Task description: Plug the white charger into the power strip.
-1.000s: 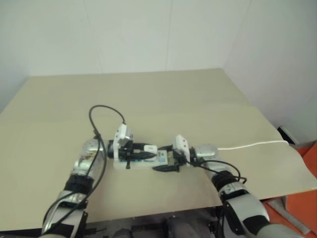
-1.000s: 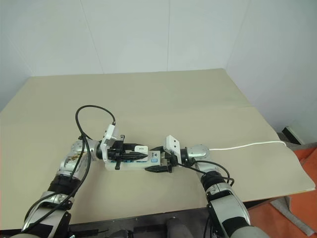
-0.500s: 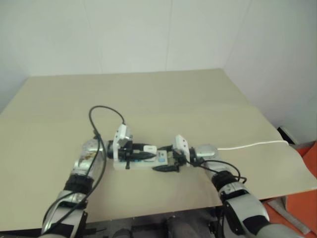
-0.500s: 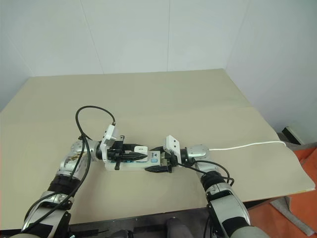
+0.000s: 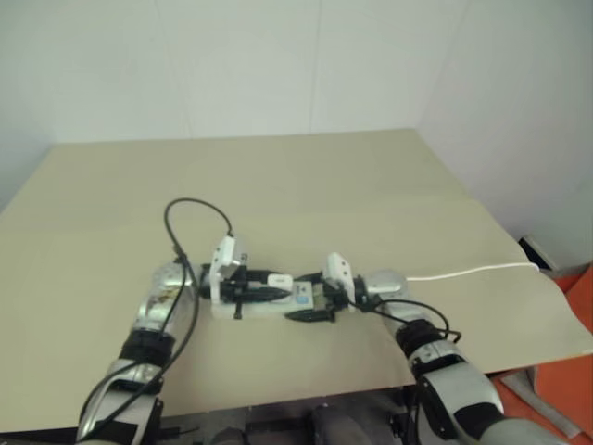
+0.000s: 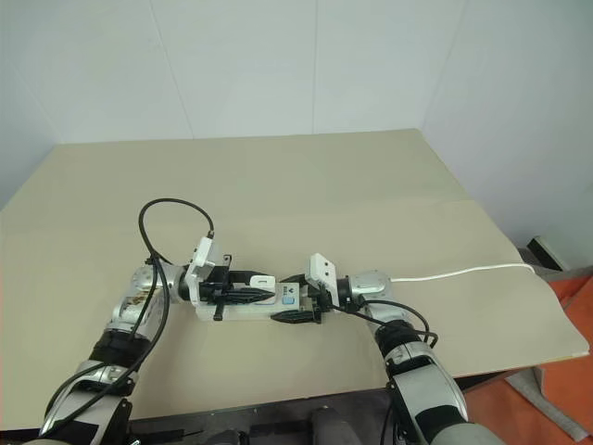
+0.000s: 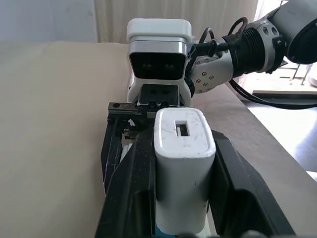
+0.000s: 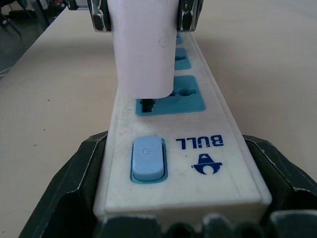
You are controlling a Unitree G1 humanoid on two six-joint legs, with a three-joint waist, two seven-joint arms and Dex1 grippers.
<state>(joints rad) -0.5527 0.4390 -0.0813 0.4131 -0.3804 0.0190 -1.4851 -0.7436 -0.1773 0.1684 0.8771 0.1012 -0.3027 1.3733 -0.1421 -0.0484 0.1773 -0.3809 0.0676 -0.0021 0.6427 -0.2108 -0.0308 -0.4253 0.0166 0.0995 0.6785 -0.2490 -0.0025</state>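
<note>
The broad beige table (image 6: pixel 306 185) carries everything, and on its near half lies the long flat white plastic power strip (image 8: pixel 190 148) with its row of blue sockets, its thin white cord (image 6: pixel 463 272) running off to the right. My right gripper (image 6: pixel 295 311) clamps the switch end of that strip, its black fingers (image 8: pixel 74 183) pressed against both long sides. My left gripper (image 7: pixel 181 198) is closed on the small white rectangular charger (image 7: pixel 181 163) with rounded edges, one black finger on each flank, and holds it over the blue socket nearest the pale blue switch (image 8: pixel 147 158).

In the right wrist view the charger sits low over that socket, but its lower edge overlaps the socket's left margin and I cannot tell whether the prongs are in the slots or resting on the face. The main risk, as I judge it, is pushing while they are offset: the prongs would jam on the plastic and the charger could tilt or slide up between my fingers. A hard push could also pivot the strip's free left end, since I pin only one end. Releasing before it is seated would let it tip over.
</note>
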